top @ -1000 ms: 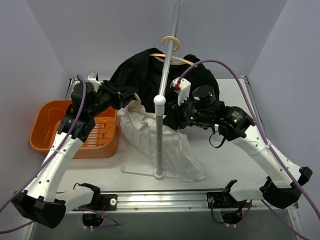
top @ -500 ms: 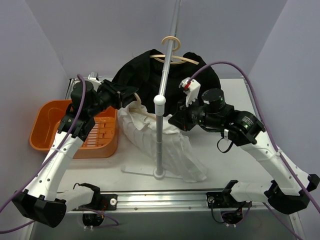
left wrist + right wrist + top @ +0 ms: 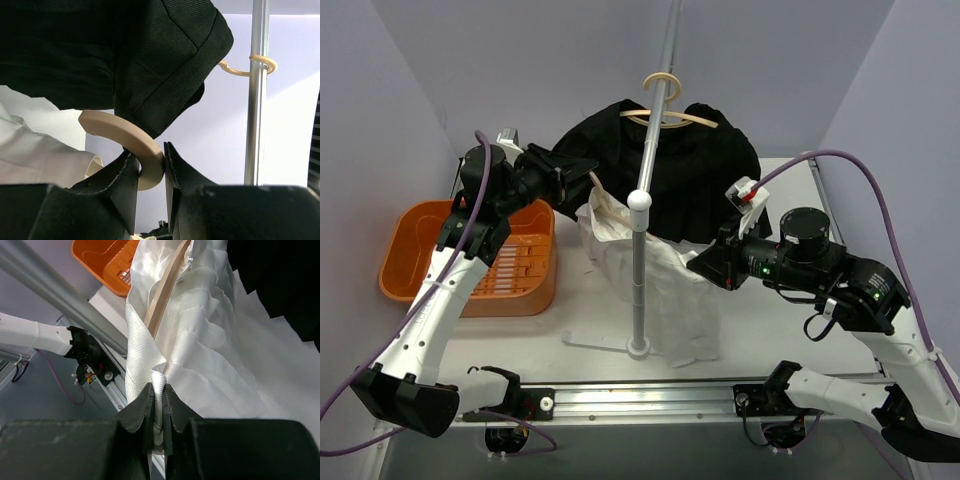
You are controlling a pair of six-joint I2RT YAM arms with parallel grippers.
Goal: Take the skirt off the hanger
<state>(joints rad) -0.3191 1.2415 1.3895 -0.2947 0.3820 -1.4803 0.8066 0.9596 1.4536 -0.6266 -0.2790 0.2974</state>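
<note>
The white skirt [image 3: 660, 290] hangs from a beige hanger [image 3: 607, 212] and trails down to the table beside the stand. My left gripper [image 3: 582, 178] is shut on that hanger's curved end [image 3: 125, 137], just under the black garment. My right gripper [image 3: 702, 266] is shut on a fold of the skirt's edge [image 3: 159, 382], to the right of the pole. In the right wrist view the skirt [image 3: 215, 340] spreads out taut above the jaws, and the hanger's bar [image 3: 165, 290] shows inside the waistband.
A black garment [image 3: 685, 170] hangs on a second beige hanger [image 3: 668, 118] hooked on the metal pole [image 3: 640, 270], whose base plate lies at the table's front. An orange basket [image 3: 420, 250] sits at the left. The pole also shows in the left wrist view [image 3: 256, 100].
My right arm has drawn back to the right and toward the near edge, pulling the skirt's edge with it. The skirt is stretched further right. My left gripper has risen slightly with the hanger.
</note>
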